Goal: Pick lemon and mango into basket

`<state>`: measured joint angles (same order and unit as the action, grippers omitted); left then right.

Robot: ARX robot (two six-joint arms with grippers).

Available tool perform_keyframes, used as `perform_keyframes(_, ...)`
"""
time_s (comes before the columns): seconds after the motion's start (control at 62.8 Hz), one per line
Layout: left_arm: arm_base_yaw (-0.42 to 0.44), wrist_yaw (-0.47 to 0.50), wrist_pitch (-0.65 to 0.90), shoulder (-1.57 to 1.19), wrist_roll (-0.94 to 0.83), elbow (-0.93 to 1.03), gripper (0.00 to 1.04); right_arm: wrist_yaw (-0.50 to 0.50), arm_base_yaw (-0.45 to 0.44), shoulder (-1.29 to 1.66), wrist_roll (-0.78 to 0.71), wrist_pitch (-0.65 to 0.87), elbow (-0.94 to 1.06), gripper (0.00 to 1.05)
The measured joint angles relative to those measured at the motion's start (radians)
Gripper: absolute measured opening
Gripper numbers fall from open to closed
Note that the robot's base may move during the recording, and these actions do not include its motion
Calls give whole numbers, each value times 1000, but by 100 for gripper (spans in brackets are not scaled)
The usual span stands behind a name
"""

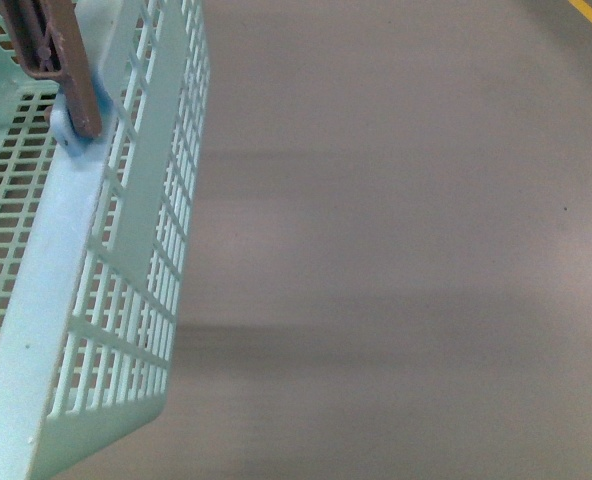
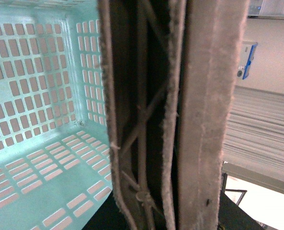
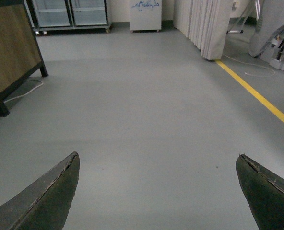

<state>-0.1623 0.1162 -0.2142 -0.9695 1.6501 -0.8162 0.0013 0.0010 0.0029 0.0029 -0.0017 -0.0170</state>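
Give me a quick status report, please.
Right gripper jaws open, empty, over floor. Left jaws unclear, handle fills its view. Basket: shown part empty; lemon, mango not in view. No obstruction seen.

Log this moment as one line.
basket: no fruit visible inside | left claw: unclear, handle fills view | right claw: open over floor
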Motion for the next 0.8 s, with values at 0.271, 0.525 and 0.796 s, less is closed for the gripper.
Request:
perform_keyframes(0.271,0,0,0,0,0,0,18,-1,0,0,0,0,0,96)
perform_keyframes(0.525,0,0,0,0,0,0,18,-1,0,0,0,0,0,96)
perform_keyframes(0.796,0,0,0,0,0,0,18,-1,0,0,0,0,0,96)
